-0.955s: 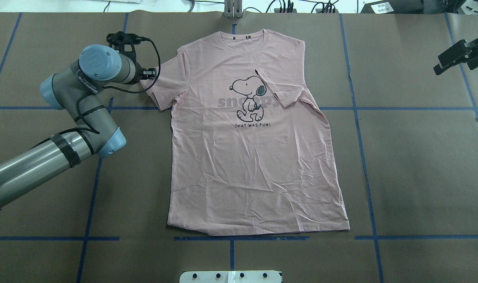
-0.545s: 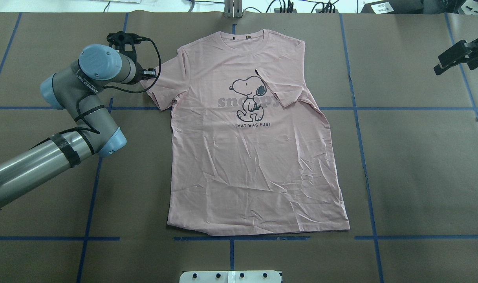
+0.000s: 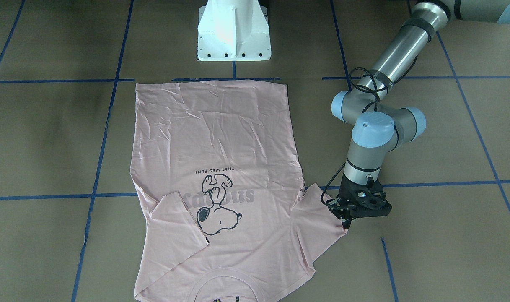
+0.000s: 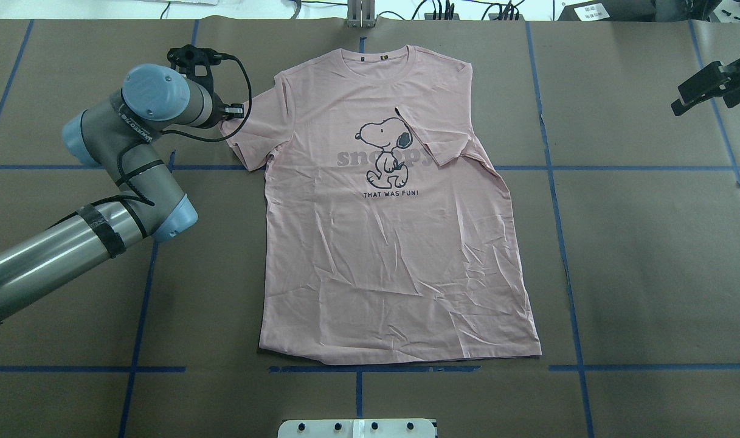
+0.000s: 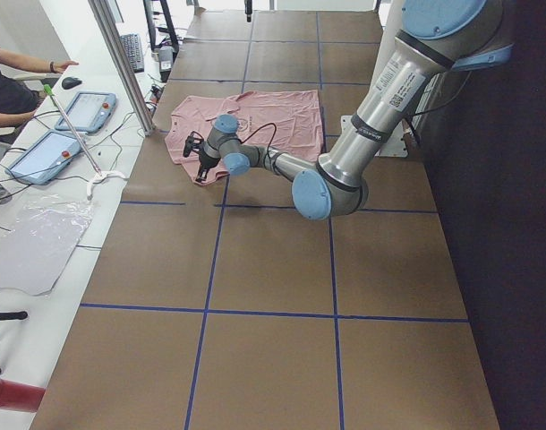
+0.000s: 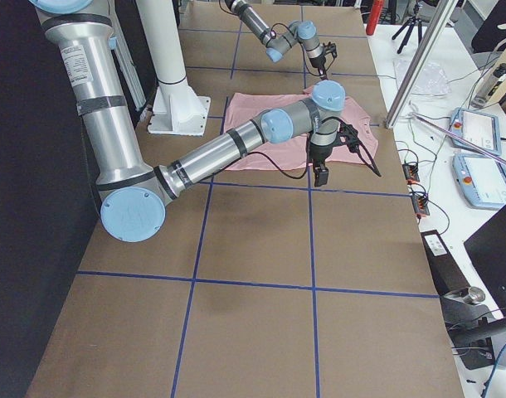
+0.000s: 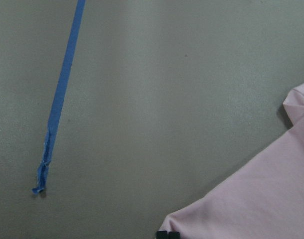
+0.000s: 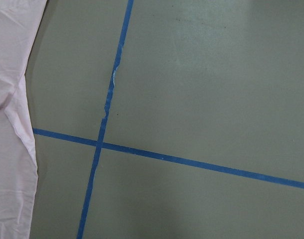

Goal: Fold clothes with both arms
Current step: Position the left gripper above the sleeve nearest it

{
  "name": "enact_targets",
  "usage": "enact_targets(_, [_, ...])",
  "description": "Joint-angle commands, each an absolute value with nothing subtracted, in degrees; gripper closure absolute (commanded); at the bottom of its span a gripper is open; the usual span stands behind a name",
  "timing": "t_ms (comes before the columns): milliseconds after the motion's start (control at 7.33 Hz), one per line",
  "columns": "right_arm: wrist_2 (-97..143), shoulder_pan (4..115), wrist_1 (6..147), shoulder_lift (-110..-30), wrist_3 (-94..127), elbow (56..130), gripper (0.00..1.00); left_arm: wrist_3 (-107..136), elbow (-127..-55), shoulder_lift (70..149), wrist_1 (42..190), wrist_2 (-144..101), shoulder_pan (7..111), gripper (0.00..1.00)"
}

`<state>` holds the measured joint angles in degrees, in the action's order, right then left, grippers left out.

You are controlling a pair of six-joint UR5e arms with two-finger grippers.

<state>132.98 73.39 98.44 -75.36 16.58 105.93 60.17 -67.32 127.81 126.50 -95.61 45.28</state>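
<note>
One pink T-shirt (image 4: 394,255) on the brown taped bench (image 4: 649,243), two arms. Left arm (image 4: 145,176) jaws pinch its sleeve; right arm (image 6: 236,145) jaws, open.

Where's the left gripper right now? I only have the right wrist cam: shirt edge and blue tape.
Observer: The left gripper is at the outer corner of the sleeve on the robot's left, fingertips together, apparently pinching it.
Operator: Other sleeve?
Observer: The right-side sleeve is folded in over the T-shirt chest, covering the end of the "snoopy" lettering.
Operator: Right gripper?
Observer: The right gripper is well off the shirt, out to the robot's right. It's open.
</note>
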Motion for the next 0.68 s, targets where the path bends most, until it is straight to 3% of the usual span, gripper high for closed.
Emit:
enact_targets(0, [132.98, 73.39, 98.44, -75.41, 16.61, 106.17, 0.00, 60.99, -76.60, 128.40, 115.98, -97.29, 45.35, 1.00])
enact_targets(273, [132.98, 73.39, 99.14, -75.58, 16.61, 106.87, 0.00, 69.30, -75.43, 135.57, 111.89, -97.47, 44.22, 1.00])
enact_targets(545, [132.98, 73.57, 99.14, -75.59, 16.61, 106.96, 0.00, 73.02, -61.34, 147.33, 112.67, -97.73, 43.60, 1.00])
